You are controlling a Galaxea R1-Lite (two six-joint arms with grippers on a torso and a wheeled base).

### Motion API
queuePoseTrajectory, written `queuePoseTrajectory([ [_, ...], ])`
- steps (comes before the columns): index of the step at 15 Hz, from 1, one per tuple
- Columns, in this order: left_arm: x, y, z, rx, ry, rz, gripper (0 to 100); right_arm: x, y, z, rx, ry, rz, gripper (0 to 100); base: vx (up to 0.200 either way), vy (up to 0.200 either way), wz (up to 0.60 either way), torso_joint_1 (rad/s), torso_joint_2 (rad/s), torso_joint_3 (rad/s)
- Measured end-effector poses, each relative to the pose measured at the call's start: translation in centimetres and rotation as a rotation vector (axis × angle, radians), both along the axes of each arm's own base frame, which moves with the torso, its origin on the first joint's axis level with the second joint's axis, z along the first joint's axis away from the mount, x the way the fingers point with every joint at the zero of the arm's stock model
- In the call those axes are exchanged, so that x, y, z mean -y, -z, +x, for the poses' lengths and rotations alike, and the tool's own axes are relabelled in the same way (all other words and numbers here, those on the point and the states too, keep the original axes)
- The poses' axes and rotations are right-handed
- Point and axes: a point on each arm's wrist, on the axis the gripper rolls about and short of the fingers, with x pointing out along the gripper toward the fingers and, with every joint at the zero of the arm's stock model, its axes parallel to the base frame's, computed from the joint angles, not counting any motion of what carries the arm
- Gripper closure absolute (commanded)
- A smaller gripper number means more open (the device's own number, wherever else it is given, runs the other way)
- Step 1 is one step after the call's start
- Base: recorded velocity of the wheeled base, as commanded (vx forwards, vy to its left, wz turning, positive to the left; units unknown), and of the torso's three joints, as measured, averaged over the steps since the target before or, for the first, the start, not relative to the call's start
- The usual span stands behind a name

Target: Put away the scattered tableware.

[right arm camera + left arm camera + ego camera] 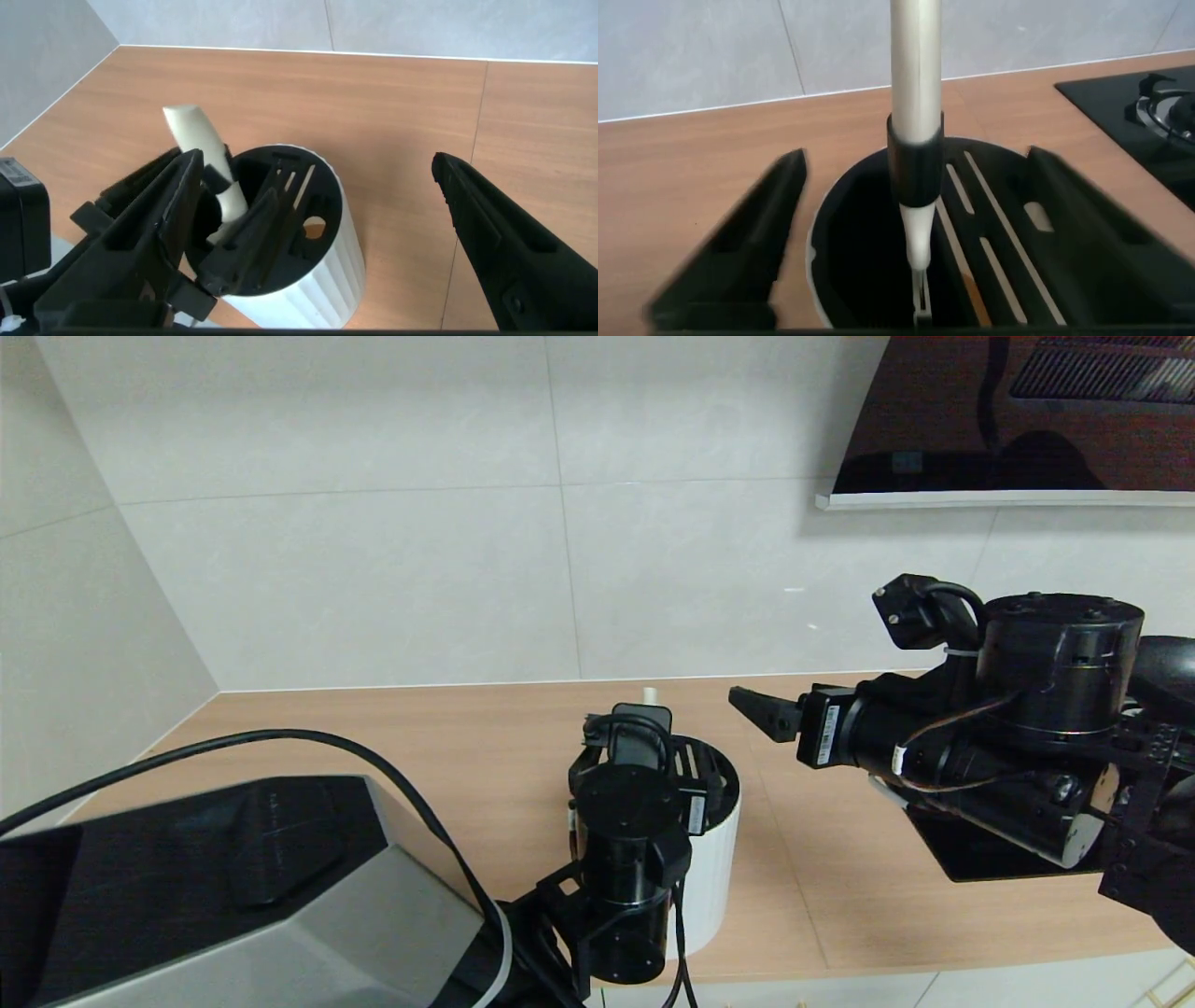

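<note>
Between the left gripper's (pixel 915 247) wide-spread jaws, touching neither, a cream-handled utensil (pixel 913 93) stands in the white holder (pixel 714 877) on the counter (pixel 420 728), while the right gripper's (pixel 764 711) jaws hang apart and empty nearby.

Light brown wood-grain counter (pixel 392 737) runs into a corner. Back wall (pixel 373 523) has large pale grey tiles with thin grout lines. Side wall (pixel 65 616) on the left, same tile. Glossy dark hood (pixel 934 429) with a pale lower edge, upper right. Black glass hob (pixel 1102 101) is set in the counter at right, burner (pixel 1169 101) on it. Even light, soft shadows.
</note>
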Motion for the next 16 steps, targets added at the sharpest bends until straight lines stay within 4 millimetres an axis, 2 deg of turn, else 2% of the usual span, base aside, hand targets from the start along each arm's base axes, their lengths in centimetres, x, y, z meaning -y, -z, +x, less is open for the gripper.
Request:
queuePoseTrajectory([
  [5,-0.2,-0.7,-0.2,0.008,-0.001,-0.010,0,0.0,0.0,0.0,0.000,0.002,0.001,0,0.000,0.000,0.00,0.000,0.00,0.000],
  [10,-2.5,-4.2,-0.4,0.051,-0.026,-0.062,0,0.5,-0.3,-0.1,0.009,0.022,0.005,0,0.000,0.000,0.00,0.000,0.00,0.000],
  [13,-6.0,-7.1,-0.4,0.090,-0.053,-0.102,0,1.7,-1.3,-0.4,0.041,0.064,0.027,0,0.000,0.000,0.00,0.000,0.00,0.000],
  [16,-10.7,-10.6,-1.2,0.125,-0.100,-0.127,0,3.8,-2.7,-1.7,0.085,0.141,0.052,0,0.000,0.000,0.00,0.000,0.00,0.000],
])
